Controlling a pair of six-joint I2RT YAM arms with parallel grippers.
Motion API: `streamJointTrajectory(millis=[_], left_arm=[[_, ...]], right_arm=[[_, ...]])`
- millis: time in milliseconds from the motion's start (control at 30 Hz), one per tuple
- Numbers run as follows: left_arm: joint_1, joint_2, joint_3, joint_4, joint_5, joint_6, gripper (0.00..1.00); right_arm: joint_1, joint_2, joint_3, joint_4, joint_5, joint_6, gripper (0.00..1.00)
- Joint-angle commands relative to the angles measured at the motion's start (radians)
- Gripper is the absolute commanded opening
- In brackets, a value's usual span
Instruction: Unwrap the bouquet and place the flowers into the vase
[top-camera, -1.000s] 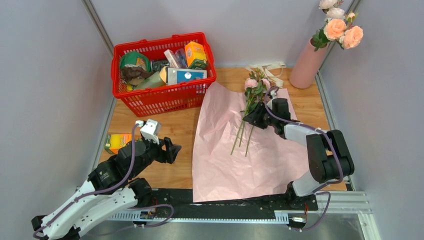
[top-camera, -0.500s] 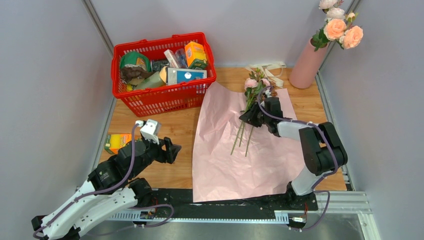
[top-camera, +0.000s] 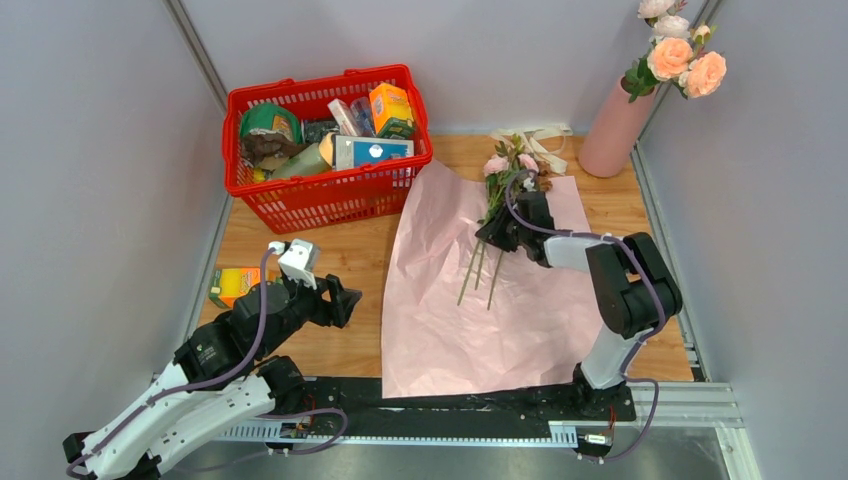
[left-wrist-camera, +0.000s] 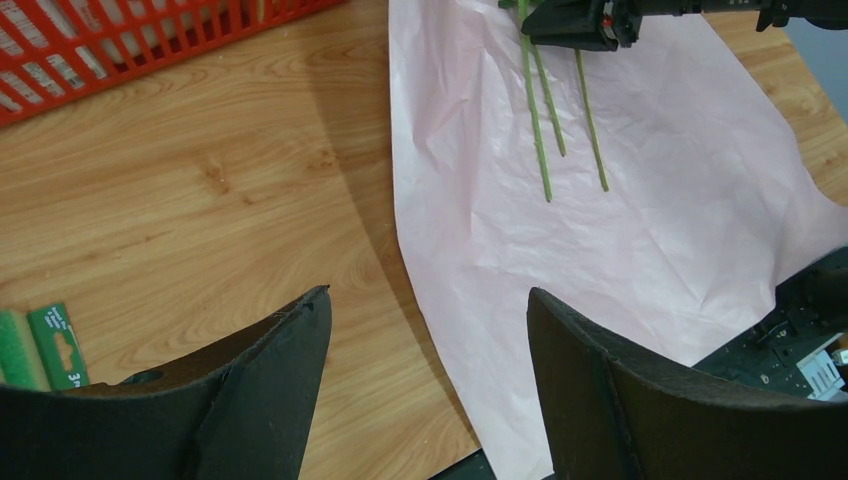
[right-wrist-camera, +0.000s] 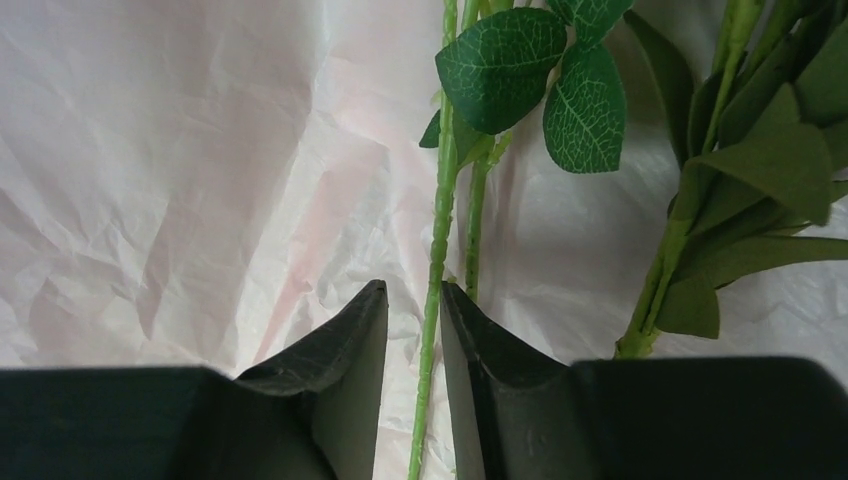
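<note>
Around crumpled pale-pink paper sheet (top-camera: 440, 320): red plastic shopping basket (top-camera: 330, 205) off far-left corner, cream ribbon (top-camera: 548, 140) past far edge, salmon-pink cylinder vase (top-camera: 610, 130) beyond far-right corner. On sheet's far half, green-stemmed pink roses (top-camera: 499, 167), long axis near-to-far, blooms at far edge. Right gripper (right-wrist-camera: 413, 290) astride one stem, slim gap, not pinching. Left gripper (left-wrist-camera: 428, 300) left of sheet, spread wide, empty.

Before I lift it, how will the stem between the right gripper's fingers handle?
The stem looks thin and long, so it is likely light but whippy. Leaves crowd it against the neighbouring flowers, so it may drag them along.
</note>
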Motion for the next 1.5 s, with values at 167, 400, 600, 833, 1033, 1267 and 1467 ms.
streamJointTrajectory(millis=[167,400,600,833,1033,1267,1467], left_arm=[[-0.003,-0.011,-0.004,0.022,0.007,0.012,0.79],[-0.003,-0.008,-0.004,0.024,0.01,0.013,0.79],[-0.003,-0.01,-0.004,0.024,0.01,0.015,0.79],[-0.003,-0.016,-0.004,0.024,0.012,0.013,0.79],[-0.003,-0.019,-0.003,0.024,0.012,0.013,0.79],[-0.003,-0.02,-0.004,0.024,0.013,0.013,0.79],[-0.003,-0.019,-0.006,0.024,0.013,0.013,0.79]], right_arm=[[0.036,0.011,0.071,-0.114,0.136,0.043,0.35],[0.075,0.005,0.143,-0.244,0.26,0.023,0.27],[0.119,0.028,0.192,-0.275,0.322,0.026,0.3],[0.131,0.094,0.228,-0.301,0.354,0.028,0.26],[0.141,0.093,0.238,-0.316,0.379,0.014,0.18],[0.145,-0.018,0.228,-0.31,0.415,0.003,0.0],[0.145,-0.137,0.177,-0.258,0.396,0.008,0.0]])
